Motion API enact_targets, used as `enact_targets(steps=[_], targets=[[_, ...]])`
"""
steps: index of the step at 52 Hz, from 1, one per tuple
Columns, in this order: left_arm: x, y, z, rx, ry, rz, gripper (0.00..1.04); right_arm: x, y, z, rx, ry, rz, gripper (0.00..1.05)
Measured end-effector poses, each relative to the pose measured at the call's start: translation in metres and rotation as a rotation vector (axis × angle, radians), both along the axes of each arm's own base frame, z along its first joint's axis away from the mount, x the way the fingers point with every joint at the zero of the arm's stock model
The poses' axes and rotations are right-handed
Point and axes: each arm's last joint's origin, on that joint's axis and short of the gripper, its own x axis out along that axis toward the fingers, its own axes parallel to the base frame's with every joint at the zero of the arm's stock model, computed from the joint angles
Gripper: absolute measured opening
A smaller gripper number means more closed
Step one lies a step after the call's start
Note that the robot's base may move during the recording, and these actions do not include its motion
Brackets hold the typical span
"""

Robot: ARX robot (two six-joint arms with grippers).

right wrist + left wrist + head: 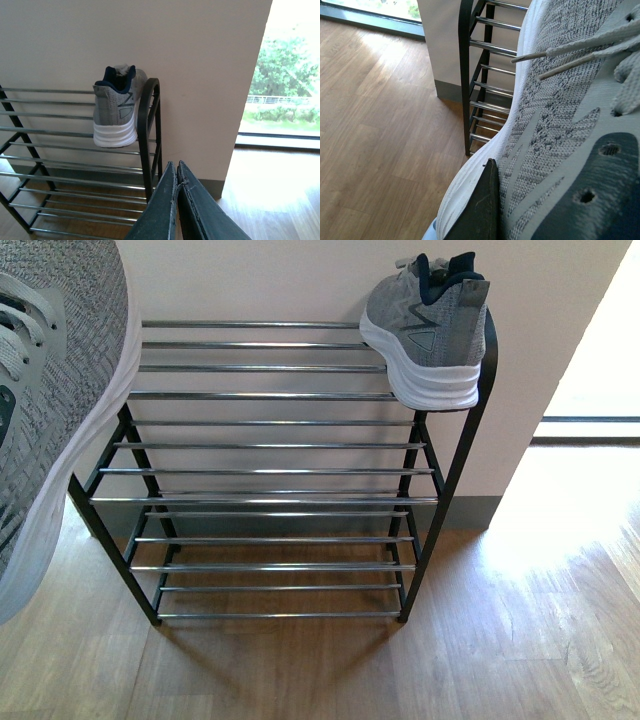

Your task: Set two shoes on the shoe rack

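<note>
Shoe rack [270, 446] upright, 3 tiers. One grey knit sneaker [428, 332] sits on top tier, right end (heel toward robot). Second sneaker [60, 370] is up at left, off rack, clamped in L gripper [540, 192]. R gripper [176, 169] fingers pressed together, empty.

The left gripper [545, 167] is clamped on a grey shoe [555, 100], with one finger [480, 210] set against its sole. The right gripper [176, 166] is held with its fingers pressed together and nothing between them.

Strong daylight comes from the window [285, 75] at right, overexposed there, w/ a glare patch on the wood floor [560, 540]. Chrome bars of the shoe rack [270, 445] shine; soft shadow on floor under it. Near shoe [50, 390] at front pic's left edge is slightly blurred.
</note>
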Motion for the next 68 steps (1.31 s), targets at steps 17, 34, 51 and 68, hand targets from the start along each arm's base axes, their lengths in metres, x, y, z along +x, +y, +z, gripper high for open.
enact_targets(steps=[17,34,51,68], targets=[[0.0,0.0,0.0,0.0,0.0,0.0,0.01,-0.02,0.019,-0.017,-0.001,0.002,-0.006,0.01],[0.0,0.0,0.0,0.0,0.0,0.0,0.01,-0.032,0.021,-0.026,-0.003,-0.018,0.005,0.01],[0.0,0.0,0.0,0.0,0.0,0.0,0.01,-0.041,0.021,-0.025,-0.003,-0.029,0.004,0.01],[0.0,0.0,0.0,0.0,0.0,0.0,0.01,-0.051,0.022,-0.028,-0.003,-0.003,0.005,0.01]])
